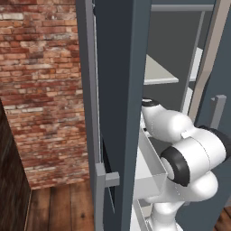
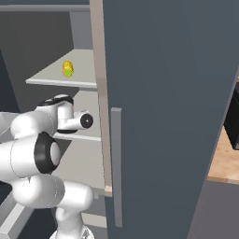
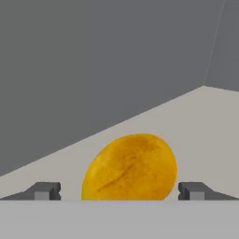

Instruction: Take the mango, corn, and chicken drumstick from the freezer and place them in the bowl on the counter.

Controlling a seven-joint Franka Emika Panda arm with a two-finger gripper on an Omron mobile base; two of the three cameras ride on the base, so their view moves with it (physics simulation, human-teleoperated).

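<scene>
In the hand view the mango (image 3: 130, 165), a smooth yellow-orange lump, lies on a light grey freezer shelf (image 3: 200, 116). My gripper (image 3: 119, 191) is open, with one fingertip on each side of the mango and a small gap to it on both sides. The right base view shows the corn (image 2: 68, 68), yellow with a green end, on the upper shelf (image 2: 51, 77) of the freezer (image 2: 177, 93), above my arm, which reaches in at the shelf below. The chicken drumstick and the bowl are out of view.
The slate-grey freezer door (image 1: 122, 90) stands open close to my arm's left, with a white door bin (image 1: 151, 169) against the elbow. A strip of the counter (image 2: 226, 168) and a black appliance (image 2: 232, 121) show at the far right. A brick wall (image 1: 40, 90) stands at the left.
</scene>
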